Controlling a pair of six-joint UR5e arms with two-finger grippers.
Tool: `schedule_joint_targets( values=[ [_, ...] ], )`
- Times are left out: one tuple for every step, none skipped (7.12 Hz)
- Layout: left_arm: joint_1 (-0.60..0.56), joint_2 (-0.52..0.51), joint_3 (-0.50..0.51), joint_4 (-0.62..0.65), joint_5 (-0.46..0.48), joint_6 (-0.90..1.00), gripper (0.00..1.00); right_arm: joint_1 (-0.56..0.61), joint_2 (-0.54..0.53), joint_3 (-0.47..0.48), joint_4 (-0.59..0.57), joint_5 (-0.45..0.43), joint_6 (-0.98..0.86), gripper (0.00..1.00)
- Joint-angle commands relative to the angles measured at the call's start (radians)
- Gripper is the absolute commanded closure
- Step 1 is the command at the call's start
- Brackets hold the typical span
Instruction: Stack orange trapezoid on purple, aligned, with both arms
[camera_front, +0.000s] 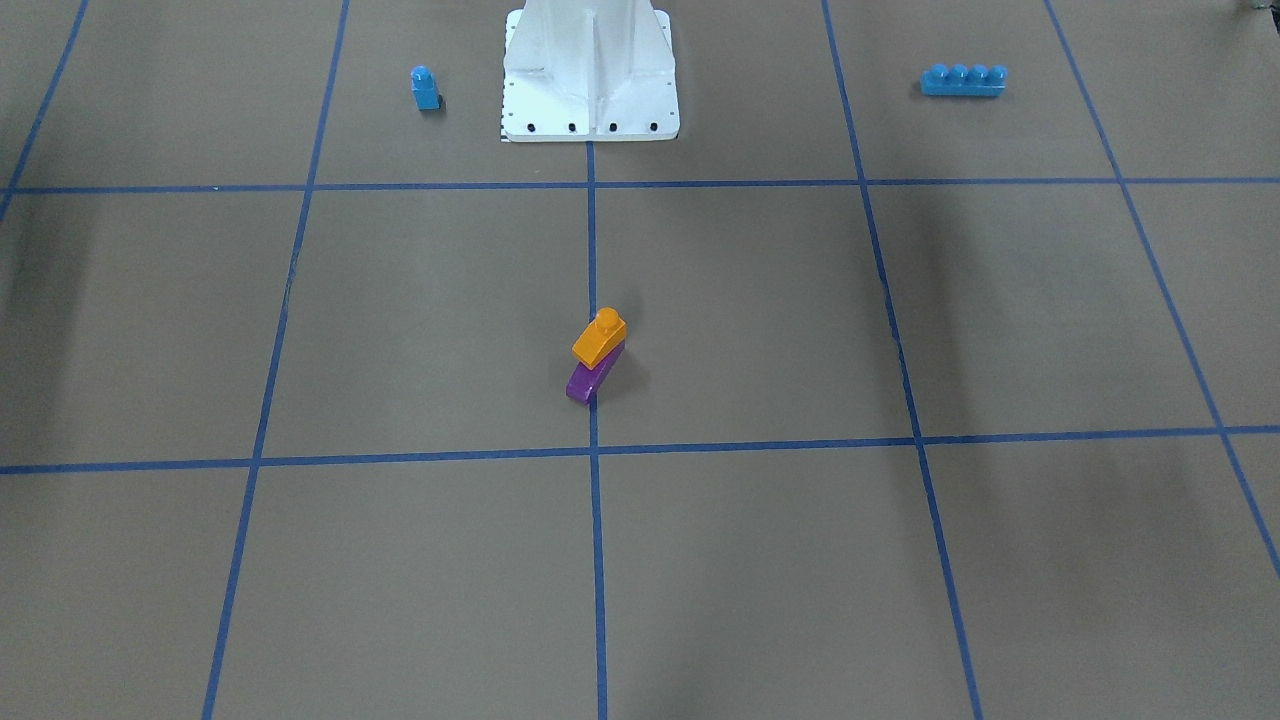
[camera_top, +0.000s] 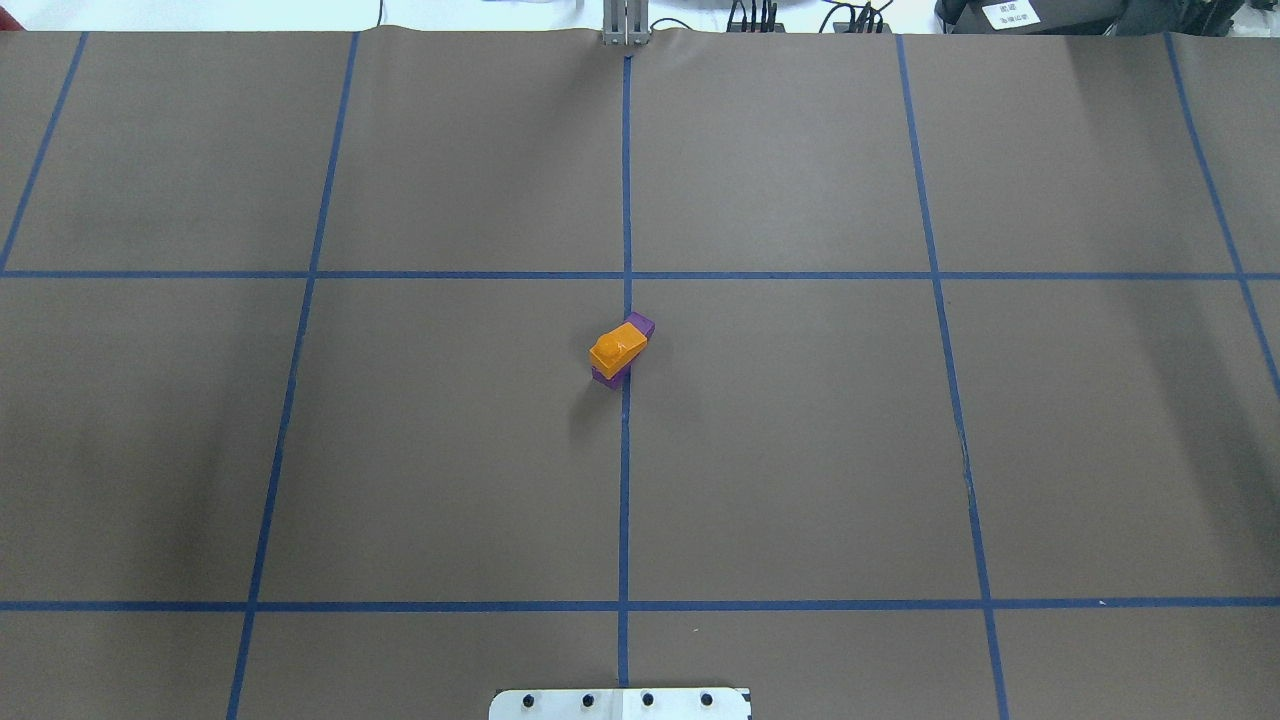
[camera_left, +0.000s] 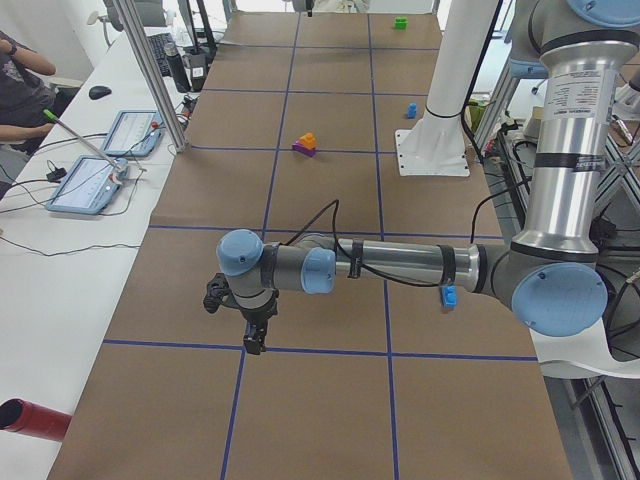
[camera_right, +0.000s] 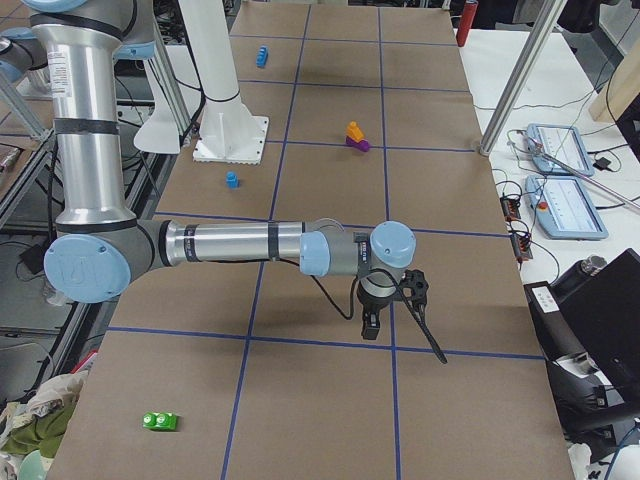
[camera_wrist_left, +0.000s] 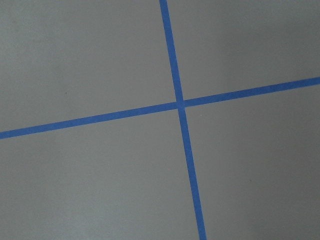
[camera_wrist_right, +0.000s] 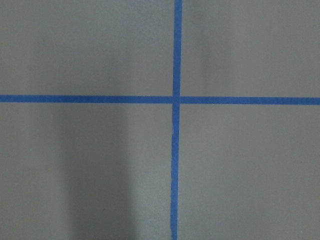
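Note:
The orange trapezoid sits on top of the purple block at the table's middle, on the blue centre line. The stack also shows in the overhead view, orange over purple, with purple ends showing on both sides. It shows small in the exterior left view and the exterior right view. My left gripper shows only in the exterior left view, far from the stack; I cannot tell if it is open. My right gripper shows in the exterior right view and, small, at the top edge of the exterior left view, likewise far away.
A small blue single-stud block stands beside the white base plate. A long blue four-stud brick lies on the other side. A green block lies near the table's right end. Both wrist views show only brown paper and blue tape.

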Motion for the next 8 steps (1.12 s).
schedule_joint_targets(
  values=[
    [0.000,0.000,0.000,0.000,0.000,0.000,0.00,0.015,0.017,0.004,-0.068,0.001,-0.051,0.00],
    [0.000,0.000,0.000,0.000,0.000,0.000,0.00,0.015,0.012,0.000,-0.068,0.009,-0.051,0.00],
    [0.000,0.000,0.000,0.000,-0.002,0.000,0.00,0.015,0.009,-0.002,-0.065,0.015,-0.051,0.00],
    [0.000,0.000,0.000,0.000,-0.002,0.000,0.00,0.015,0.008,-0.004,-0.059,0.016,-0.051,0.00],
    [0.000,0.000,0.000,0.000,0.000,0.000,0.00,0.015,0.006,-0.005,-0.059,0.016,-0.051,0.00],
    [0.000,0.000,0.000,0.000,0.000,0.000,0.00,0.015,0.003,-0.005,-0.058,0.016,-0.050,0.00],
    [0.000,-0.002,0.001,0.000,0.000,0.000,0.00,0.015,0.003,-0.005,-0.058,0.016,-0.050,0.00],
    [0.000,-0.002,0.001,0.000,0.000,0.000,0.00,0.015,0.003,-0.005,-0.058,0.016,-0.050,0.00]
  ],
)
